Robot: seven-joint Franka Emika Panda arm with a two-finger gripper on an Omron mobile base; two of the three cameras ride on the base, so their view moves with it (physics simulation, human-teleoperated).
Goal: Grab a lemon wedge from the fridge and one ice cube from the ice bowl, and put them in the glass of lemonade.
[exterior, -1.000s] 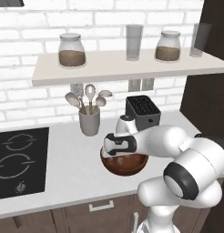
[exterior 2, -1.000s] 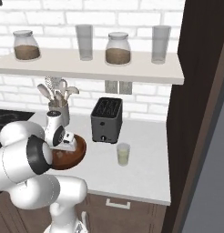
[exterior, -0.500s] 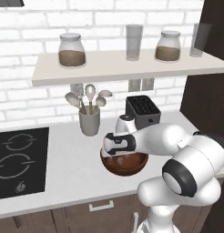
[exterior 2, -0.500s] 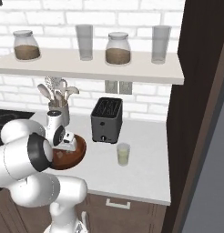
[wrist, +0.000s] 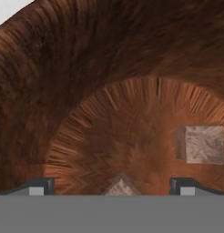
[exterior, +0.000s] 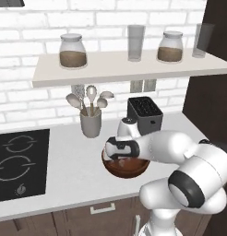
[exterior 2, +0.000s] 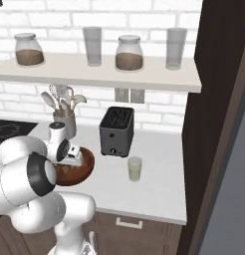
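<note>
The ice bowl (exterior: 127, 168) (exterior 2: 79, 172), wide and of reddish-brown wood, sits on the white counter in front of the toaster. My gripper (exterior: 116, 156) (exterior 2: 68, 160) (wrist: 113, 187) points down into it and is open, with nothing gripped. In the hand view one pale ice cube (wrist: 121, 186) lies on the bowl's floor between my fingertips (wrist: 38, 186). A second ice cube (wrist: 204, 144) rests further off to the right. The glass of lemonade (exterior 2: 135, 169) stands on the counter right of the bowl. The lemon wedge and the fridge are out of view.
A black toaster (exterior: 144, 113) (exterior 2: 116, 130) stands behind the bowl, and a grey utensil cup (exterior: 91, 122) is at its left. A black cooktop (exterior: 16, 161) lies at the far left. Above, a shelf (exterior: 129, 67) holds jars and tall glasses. A dark cabinet (exterior 2: 214, 109) walls the right.
</note>
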